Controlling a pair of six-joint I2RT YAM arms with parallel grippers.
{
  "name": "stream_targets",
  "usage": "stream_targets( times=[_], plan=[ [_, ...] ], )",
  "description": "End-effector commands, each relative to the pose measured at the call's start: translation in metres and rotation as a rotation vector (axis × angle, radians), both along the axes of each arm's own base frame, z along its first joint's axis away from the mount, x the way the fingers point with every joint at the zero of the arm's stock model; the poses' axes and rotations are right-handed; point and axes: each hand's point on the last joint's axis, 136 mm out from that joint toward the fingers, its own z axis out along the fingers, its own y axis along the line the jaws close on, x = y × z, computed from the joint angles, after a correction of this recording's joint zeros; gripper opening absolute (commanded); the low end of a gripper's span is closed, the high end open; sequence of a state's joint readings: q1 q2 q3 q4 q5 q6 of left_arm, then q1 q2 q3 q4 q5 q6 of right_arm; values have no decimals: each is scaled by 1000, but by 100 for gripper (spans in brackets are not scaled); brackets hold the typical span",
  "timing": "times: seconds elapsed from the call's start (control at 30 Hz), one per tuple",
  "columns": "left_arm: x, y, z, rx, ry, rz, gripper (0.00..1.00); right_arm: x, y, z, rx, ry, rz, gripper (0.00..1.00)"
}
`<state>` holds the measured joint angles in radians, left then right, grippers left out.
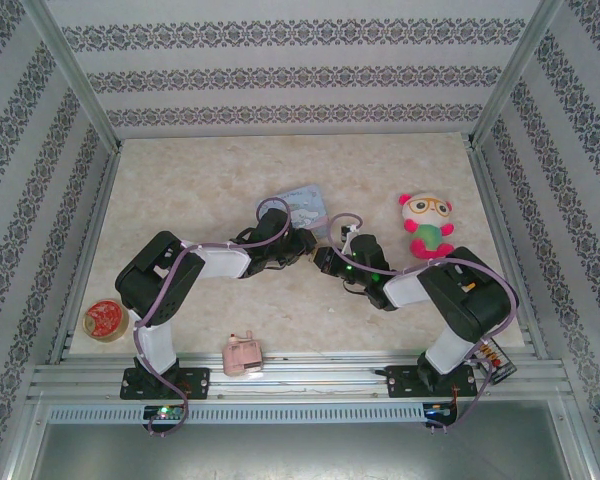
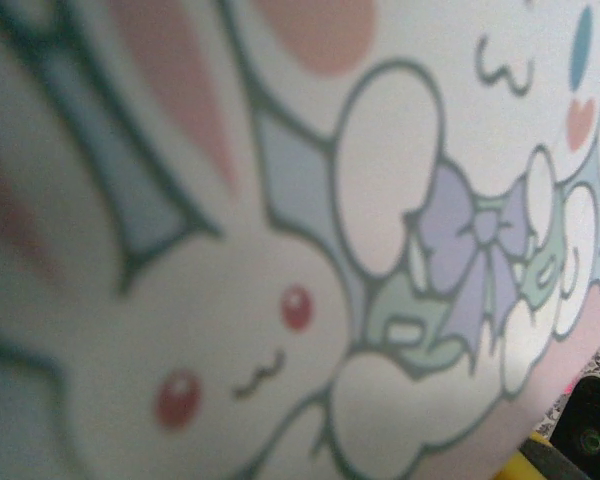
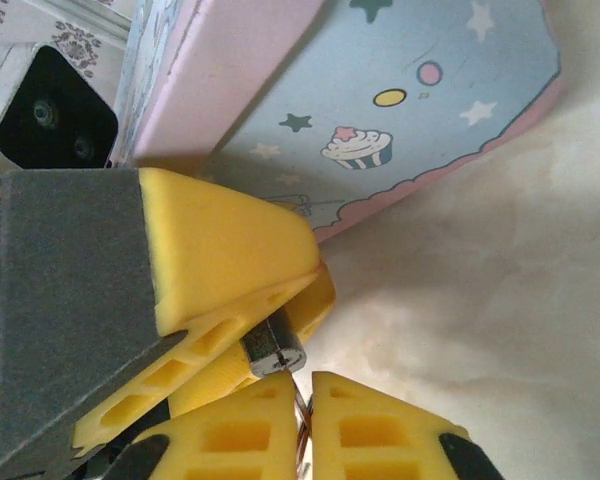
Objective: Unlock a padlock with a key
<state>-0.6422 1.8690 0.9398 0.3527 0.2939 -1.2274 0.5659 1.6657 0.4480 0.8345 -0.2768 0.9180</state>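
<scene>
In the right wrist view, my left gripper comes in from the upper left, its yellow fingers shut on the padlock. The lock's dark body and silver keyhole end poke out between them, and the shackle is hidden. My right gripper is shut on the key, a thin grey sliver. The key's tip touches the padlock's keyhole face. In the top view the left gripper and right gripper meet tip to tip at mid-table.
The blue cartoon tin lies just behind the grippers and looms close in the left wrist view and right wrist view. A plush toy sits to the right. A pink plastic toy and a red tape roll lie near the front.
</scene>
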Motion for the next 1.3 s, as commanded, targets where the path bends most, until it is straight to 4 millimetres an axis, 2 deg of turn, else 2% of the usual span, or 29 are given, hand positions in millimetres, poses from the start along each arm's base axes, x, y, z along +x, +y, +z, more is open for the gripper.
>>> stream_targets(
  times=[0.0, 0.13, 0.3, 0.4, 0.5, 0.57, 0.67, 0.77, 0.9, 1.27],
  plan=[
    [-43, -7, -31, -18, 194, -63, 20, 5, 7, 6, 24, -33, -1, 3],
    [-41, -10, -24, -34, 160, -76, 36, 10, 8, 10, 57, -42, -7, 1],
    [-38, -8, -13, -26, 100, -87, 64, 17, 11, 12, 96, -48, -13, 0],
    [-36, -3, -5, -6, 47, -85, 71, 18, 11, 11, 110, -45, -20, 1],
    [-32, 5, 6, 18, -15, -63, 72, 18, 10, 10, 120, -38, -34, 2],
    [-31, 13, 10, 42, -45, -41, 78, 18, 8, 9, 126, -32, -45, 3],
    [-30, 25, 11, 66, -74, 4, 78, 19, 8, 9, 142, -24, -57, 3],
    [-24, 32, 11, 41, -112, 56, 73, 19, 9, 8, 160, -6, -63, 3],
    [-16, 29, 14, -30, -165, 73, 69, 21, 9, 7, 180, 3, -73, 3],
    [-1, 30, 6, -94, -203, 104, 55, 24, 11, 7, 242, 8, -82, 3]
  ],
)
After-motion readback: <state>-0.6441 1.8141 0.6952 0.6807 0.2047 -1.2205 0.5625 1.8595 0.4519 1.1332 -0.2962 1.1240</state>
